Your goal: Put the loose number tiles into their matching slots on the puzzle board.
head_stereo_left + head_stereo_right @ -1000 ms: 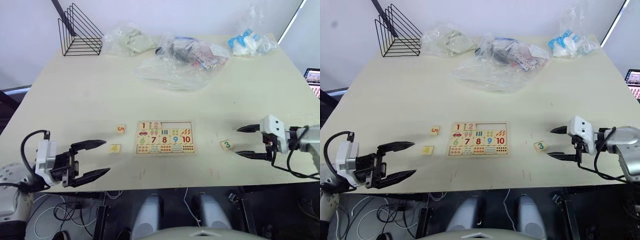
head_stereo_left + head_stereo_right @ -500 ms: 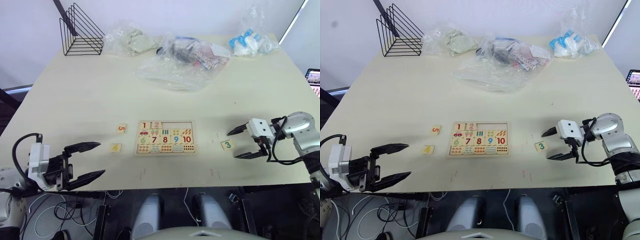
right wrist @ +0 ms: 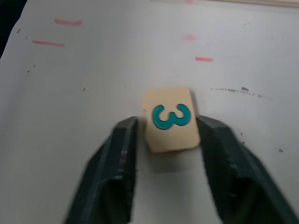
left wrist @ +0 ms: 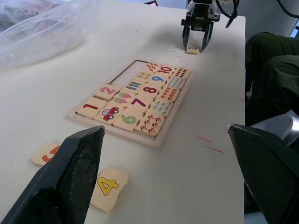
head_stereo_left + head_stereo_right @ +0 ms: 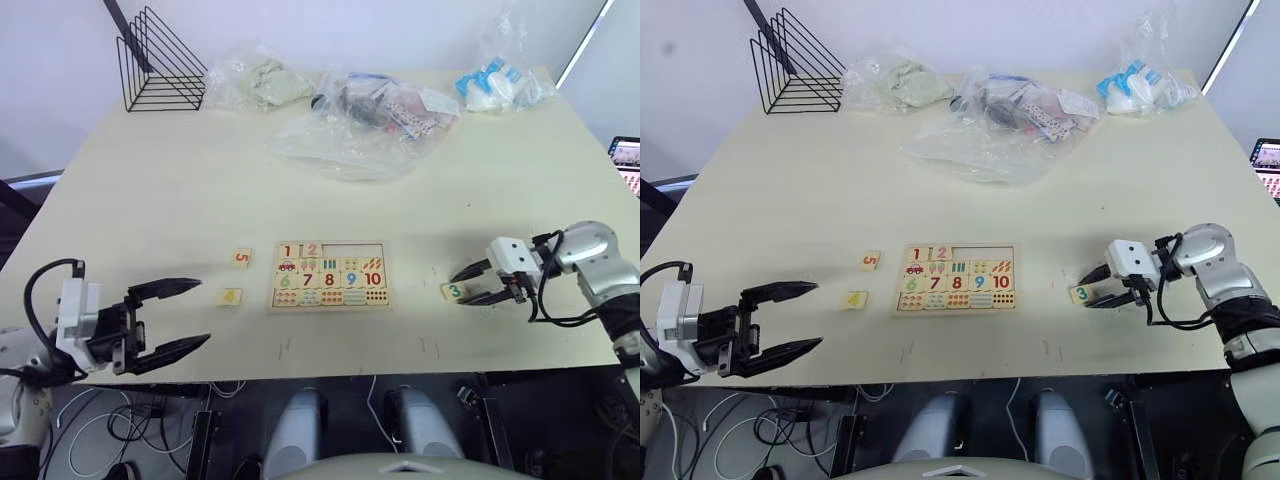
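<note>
The puzzle board (image 5: 330, 273) lies at mid-table with tiles 1 and 2 seated in its top row. The rest of that strip is bare slots (image 5: 355, 249). Three loose number tiles lie on the table. The 5 tile (image 5: 241, 257) and 4 tile (image 5: 231, 296) are left of the board, and the 3 tile (image 3: 170, 120) is to its right. My right gripper (image 5: 459, 289) is low over the 3 tile (image 5: 453, 291), its fingers (image 3: 122, 154) closed in against the tile's two sides. The tile lies flat. My left gripper (image 5: 200, 312) hangs wide open near the front edge, left of the 4 tile, with nothing in it.
A black wire rack (image 5: 160, 65) stands at the far left corner. Several crumpled plastic bags (image 5: 370, 115) spread along the back of the table (image 5: 150, 200). Both grippers are close to the table's front edge.
My right gripper has come in over the 3 tile and its fingers have narrowed from wide open to the tile's sides. The left gripper has barely shifted and stays open.
</note>
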